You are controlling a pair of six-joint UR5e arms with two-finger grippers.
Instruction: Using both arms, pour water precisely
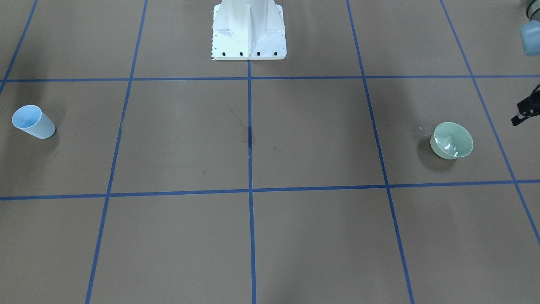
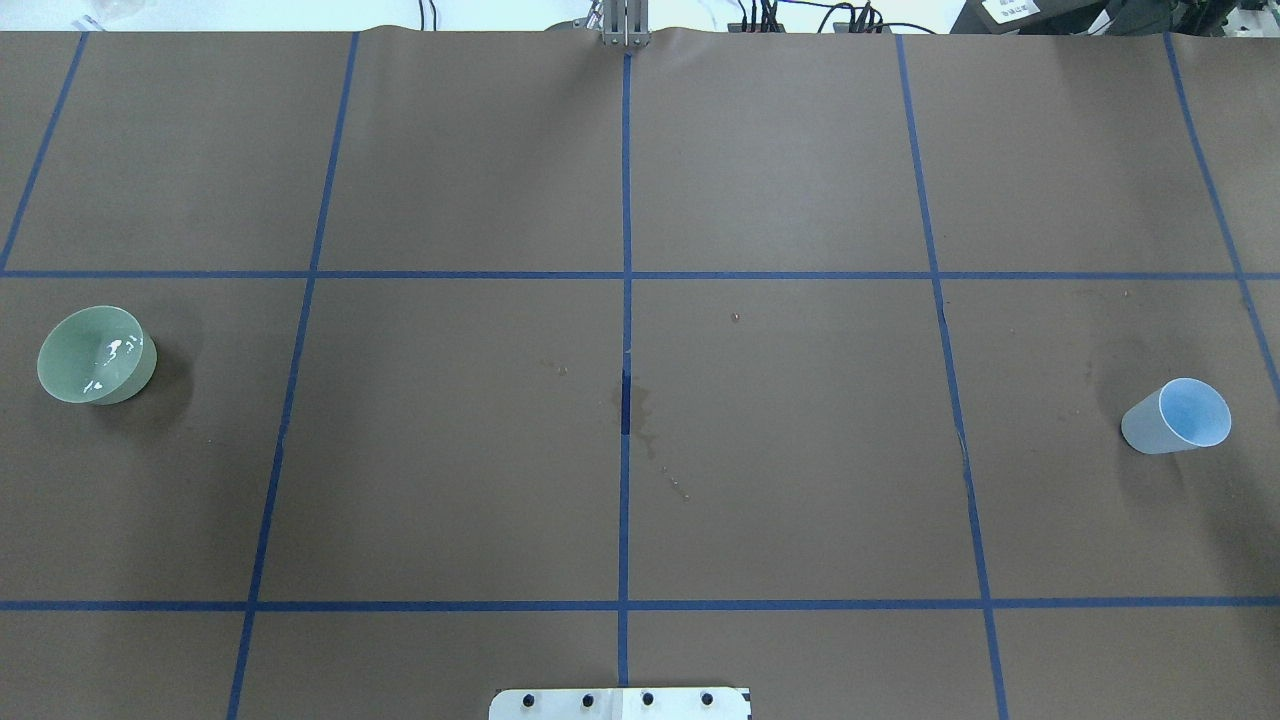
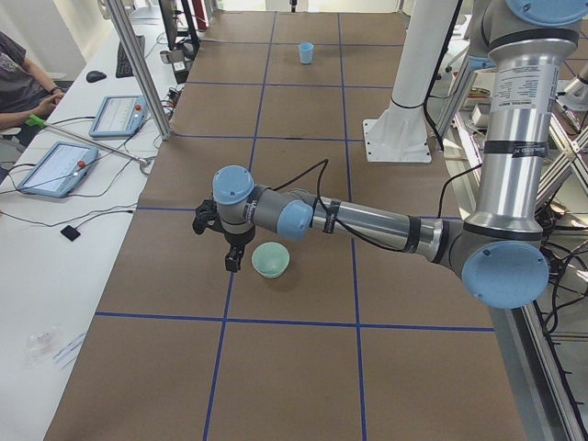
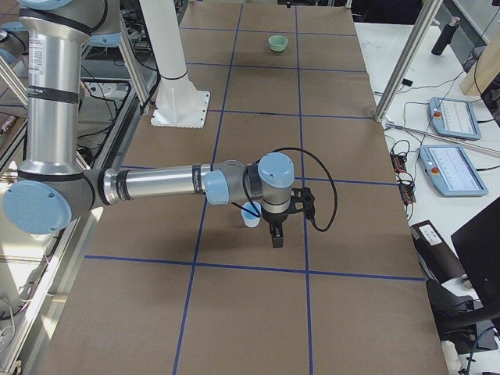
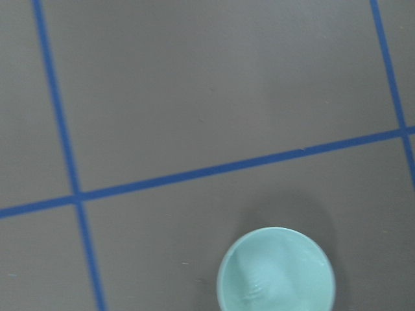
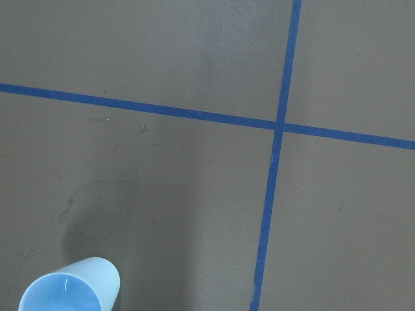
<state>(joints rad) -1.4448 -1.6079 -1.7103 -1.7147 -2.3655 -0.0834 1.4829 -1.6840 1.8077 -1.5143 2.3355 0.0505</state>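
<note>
We note the left arm (image 3: pixel 367 220) stretched high over the brown table (image 2: pixel 450 480). The left gripper (image 3: pixel 234 262) hangs well above the pale green bowl's level, off to its side, apart from its rim. We cannot tell how its jaws stand. The water (image 2: pixel 110 352) lies as a shallow pool with white glints in the bowl's bottom. The right arm (image 4: pixel 156 186) is stretched out too, and the right gripper (image 4: pixel 275 234) is well above the upright pale blue cup's level, off to its side. Again we cannot tell its jaw state. Bowl and cup sit well apart, at opposite table ends. Damp stains (image 2: pixel 640 410) mark the centre tape line (image 2: pixel 626 200).
</note>
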